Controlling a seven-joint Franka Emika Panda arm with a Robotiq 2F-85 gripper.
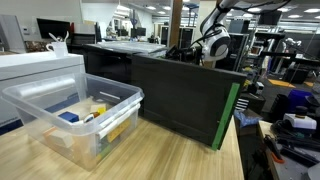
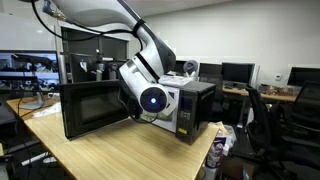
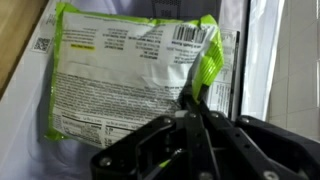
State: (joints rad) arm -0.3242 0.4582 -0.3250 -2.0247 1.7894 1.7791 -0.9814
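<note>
A green-and-white food packet (image 3: 125,75) with printed text and a barcode fills the wrist view, against a pale surface. My gripper (image 3: 195,102) comes in from the bottom with its jaws together, pinching the packet's green right edge. In an exterior view my wrist (image 2: 150,97) points into the open front of a microwave (image 2: 190,108), whose door (image 2: 95,108) swings out to the left. The gripper's fingers are hidden there. In the other exterior view the wrist (image 1: 212,45) is behind the microwave's open door.
A clear plastic bin (image 1: 75,112) holding several small items stands on the wooden table (image 1: 170,155), next to a white box (image 1: 40,68). Office desks, monitors and chairs (image 2: 270,110) surround the table. A pale vertical wall (image 3: 285,60) runs at the right of the wrist view.
</note>
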